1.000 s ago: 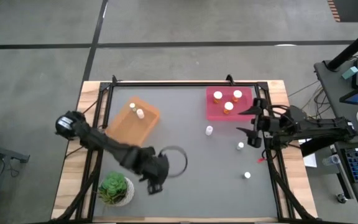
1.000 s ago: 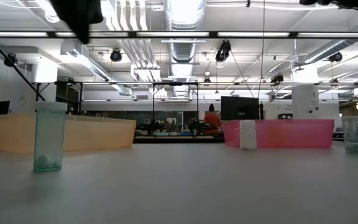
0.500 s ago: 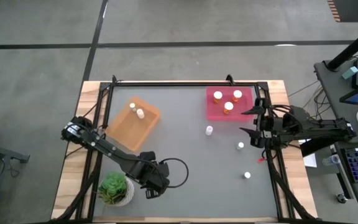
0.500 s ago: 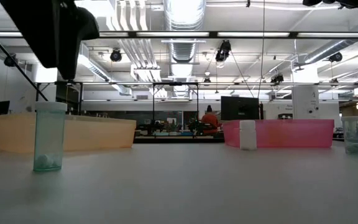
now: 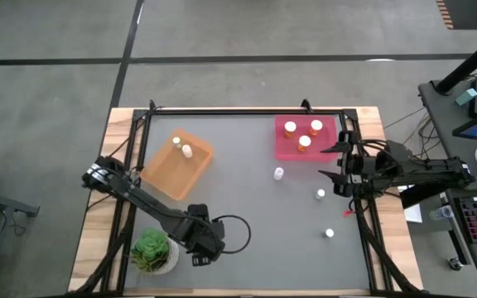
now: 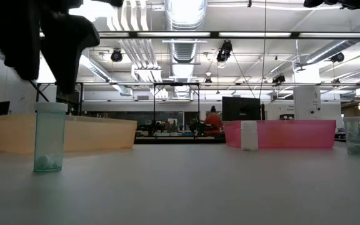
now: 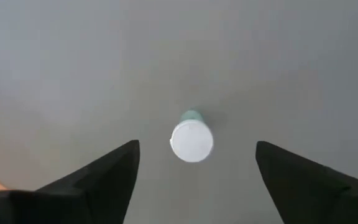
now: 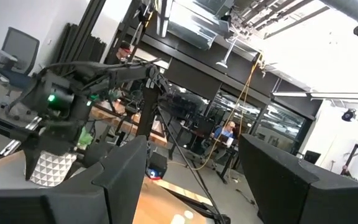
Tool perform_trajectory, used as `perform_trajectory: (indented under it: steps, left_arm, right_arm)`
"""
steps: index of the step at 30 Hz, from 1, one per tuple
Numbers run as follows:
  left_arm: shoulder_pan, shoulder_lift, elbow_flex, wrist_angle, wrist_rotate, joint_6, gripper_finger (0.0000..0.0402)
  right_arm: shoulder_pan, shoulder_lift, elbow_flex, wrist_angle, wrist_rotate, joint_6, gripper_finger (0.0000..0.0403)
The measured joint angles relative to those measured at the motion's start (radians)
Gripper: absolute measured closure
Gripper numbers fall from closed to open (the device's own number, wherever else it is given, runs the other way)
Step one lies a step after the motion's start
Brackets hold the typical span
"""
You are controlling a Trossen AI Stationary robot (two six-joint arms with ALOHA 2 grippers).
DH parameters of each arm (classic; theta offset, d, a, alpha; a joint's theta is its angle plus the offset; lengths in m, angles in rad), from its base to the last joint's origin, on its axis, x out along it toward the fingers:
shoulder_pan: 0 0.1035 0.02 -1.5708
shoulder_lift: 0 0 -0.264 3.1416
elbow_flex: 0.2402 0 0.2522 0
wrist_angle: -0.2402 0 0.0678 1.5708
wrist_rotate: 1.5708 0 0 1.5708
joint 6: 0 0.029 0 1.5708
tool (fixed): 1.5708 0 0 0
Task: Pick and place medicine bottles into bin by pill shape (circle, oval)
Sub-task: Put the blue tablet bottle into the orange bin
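A small bottle with a white cap and a pale green see-through body (image 7: 191, 140) stands upright on its base on the grey table, near the front left; it also shows in the low view (image 6: 49, 137). My left gripper (image 7: 196, 149) is open and points down right above it, one finger on either side, touching nothing; it also shows in the high view (image 5: 199, 253) and the low view (image 6: 47, 81). My right gripper (image 5: 321, 162) is open and empty at the table's right edge.
An orange bin (image 5: 164, 170) at the back left holds two bottles. A pink bin (image 5: 281, 149) at the back right holds three. Three more bottles stand on the table (image 5: 278, 173), (image 5: 320, 194), (image 5: 329, 233). A potted green plant (image 5: 154, 251) stands just left of my left gripper.
My left gripper has gone down and a little toward the table's near left, and now stands over the green-bodied bottle. The bottle has not moved.
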Motion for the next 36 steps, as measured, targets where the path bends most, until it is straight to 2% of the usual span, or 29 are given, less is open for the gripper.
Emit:
perform_trajectory:
  steps: [8, 18, 36]
  left_arm:
    - [-0.008, 0.053, -0.023, 0.009, -0.002, 0.022, 0.0096]
    - [-0.009, 0.055, -0.024, 0.059, -0.029, 0.048, 0.0102]
    - [-0.009, 0.055, -0.026, 0.056, -0.028, 0.069, 0.0255]
  right_arm:
    - [0.0, 0.0, 0.0, 0.0, 0.0, 0.0, 0.0156]
    - [0.0, 0.0, 0.0, -0.001, 0.001, 0.0, 0.0156]
    - [0.0, 0.0, 0.0, -0.001, 0.001, 0.004, 0.0156]
